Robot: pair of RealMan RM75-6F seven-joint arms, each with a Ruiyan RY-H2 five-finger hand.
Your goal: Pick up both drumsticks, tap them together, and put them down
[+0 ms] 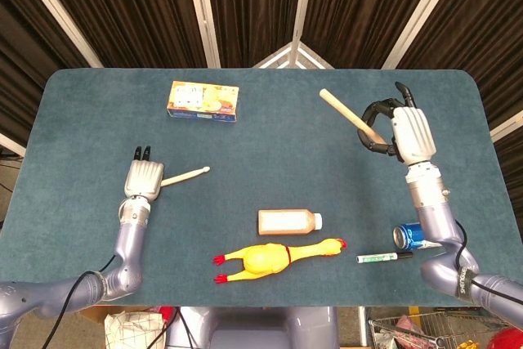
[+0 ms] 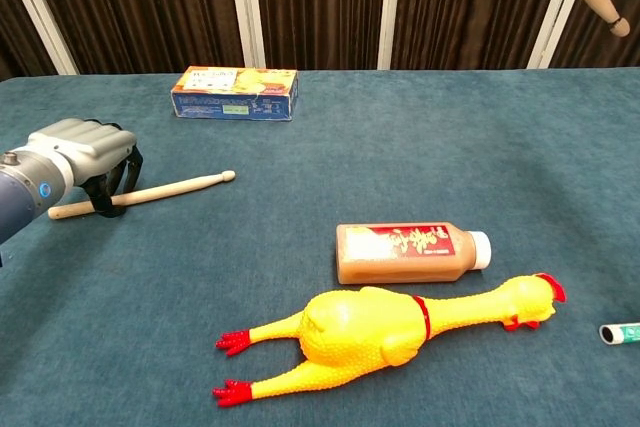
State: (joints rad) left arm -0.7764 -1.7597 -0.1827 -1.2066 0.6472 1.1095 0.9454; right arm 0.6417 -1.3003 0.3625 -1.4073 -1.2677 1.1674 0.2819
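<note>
In the head view, the right hand is seen raised at the far right of the desk, its fingers wrapped around one drumstick, while the left hand is curled over the butt of the second drumstick, which lies on the cloth at the left. In the chest view, the left hand's fingers are hooked around that stick, but whether it is firmly gripped cannot be told; if lifted from so near its end, it could pivot and slip out.
</note>
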